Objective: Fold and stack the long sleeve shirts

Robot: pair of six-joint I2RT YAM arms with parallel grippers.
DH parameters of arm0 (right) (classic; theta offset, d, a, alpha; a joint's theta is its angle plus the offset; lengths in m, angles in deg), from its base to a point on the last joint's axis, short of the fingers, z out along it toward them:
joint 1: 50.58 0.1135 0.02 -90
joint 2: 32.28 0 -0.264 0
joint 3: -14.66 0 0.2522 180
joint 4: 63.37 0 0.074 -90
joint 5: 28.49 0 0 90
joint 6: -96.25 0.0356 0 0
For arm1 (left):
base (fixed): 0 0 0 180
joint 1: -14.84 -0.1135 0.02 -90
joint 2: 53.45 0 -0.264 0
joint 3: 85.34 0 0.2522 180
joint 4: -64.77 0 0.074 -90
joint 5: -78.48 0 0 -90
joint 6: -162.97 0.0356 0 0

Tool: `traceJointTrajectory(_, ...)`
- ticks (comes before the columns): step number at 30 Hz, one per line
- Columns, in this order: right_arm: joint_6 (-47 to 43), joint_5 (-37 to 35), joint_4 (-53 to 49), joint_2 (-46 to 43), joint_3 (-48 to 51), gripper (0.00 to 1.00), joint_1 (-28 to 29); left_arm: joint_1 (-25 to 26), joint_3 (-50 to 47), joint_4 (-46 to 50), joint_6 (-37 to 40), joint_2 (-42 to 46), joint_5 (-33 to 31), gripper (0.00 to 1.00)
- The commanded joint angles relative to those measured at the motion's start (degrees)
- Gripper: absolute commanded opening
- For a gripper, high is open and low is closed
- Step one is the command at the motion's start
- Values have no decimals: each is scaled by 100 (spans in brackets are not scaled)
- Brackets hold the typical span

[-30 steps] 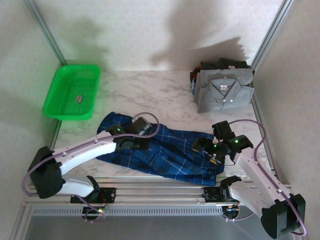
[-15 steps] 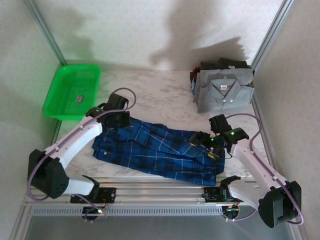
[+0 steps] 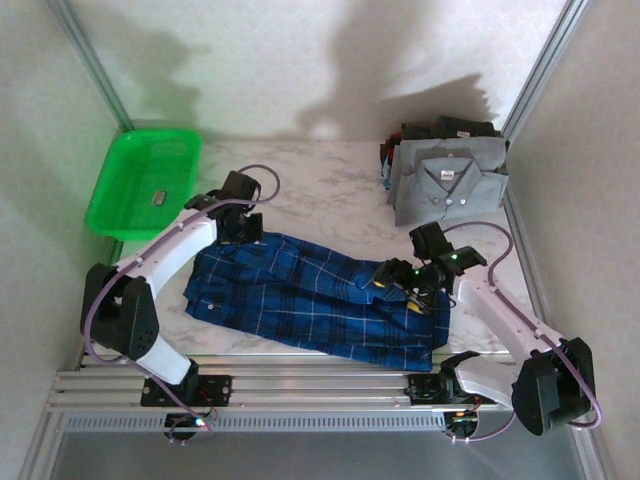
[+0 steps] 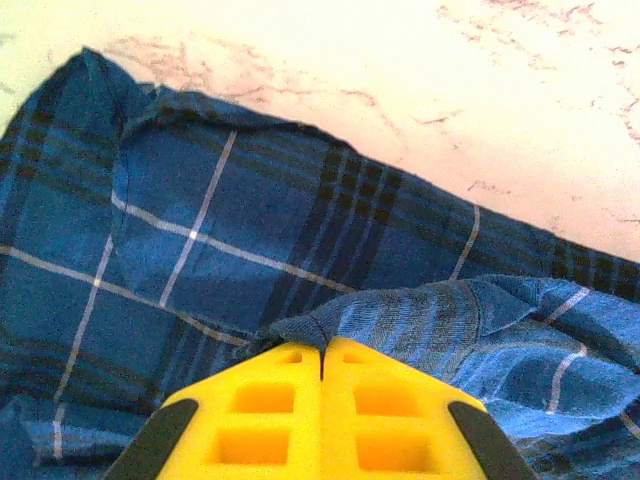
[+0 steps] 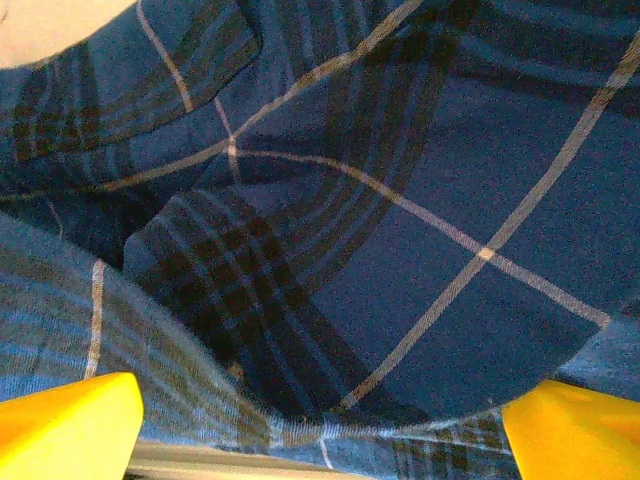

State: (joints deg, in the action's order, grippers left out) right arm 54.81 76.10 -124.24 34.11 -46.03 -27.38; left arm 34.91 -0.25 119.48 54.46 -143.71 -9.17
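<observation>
**Spanning the plaid shirt end to end: one corner pinched, the other end between parted jaws**

The plaid shirt (image 3: pixel 315 300) is spread, rumpled and not yet folded, on the near half of the table (image 3: pixel 320 185). Its long axis runs from the far left down to the near right, and each end of that axis is met by one arm.

At the far-left corner a small ridge of blue cloth is pinched in the tips of the left gripper (image 4: pixel 322 352), whose jaws are pressed together with no gap between them.

At the near-right end the right gripper (image 3: pixel 397 282) is set low over the cloth with its jaws wide apart. In the right wrist view the plaid fabric is seen stretching across the space between the two fingers without being clamped. Whether the fingertips touch the cloth there cannot be told.

The coming move is judged to turn on this: the right end lies directly between the parted jaws and is far nearer the right arm. A closing there would give a hold at both ends of the long axis.

The stack of folded shirts (image 3: pixel 440 135), topped by a grey shirt (image 3: pixel 447 182), is found at the far right corner, well apart from the plaid one and on the right arm's side. The green basket (image 3: pixel 145 182) is set at the far left.
</observation>
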Motion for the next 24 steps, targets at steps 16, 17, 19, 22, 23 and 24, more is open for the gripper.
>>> traceJointTrajectory(16,-925,-2786,297,2384,-1605,54,238,257,1742,1167,1238,-478,-1338,0)
traceJointTrajectory(17,-1001,-2899,394,2380,-1641,57,302,298,1824,1197,1293,-544,-1326,0)
traceJointTrajectory(19,-1038,-2962,502,2204,-1691,65,452,369,1978,1253,1342,-633,-1293,0)
traceJointTrajectory(22,-970,-2907,708,1497,-1415,73,687,436,2133,1306,1478,-738,-1379,0)
traceJointTrajectory(23,-984,-2764,822,1185,-1270,75,741,436,2201,1347,1519,-792,-1430,0)
traceJointTrajectory(24,-1002,-2574,944,834,-1054,77,802,436,2298,1389,1583,-868,-1448,0)
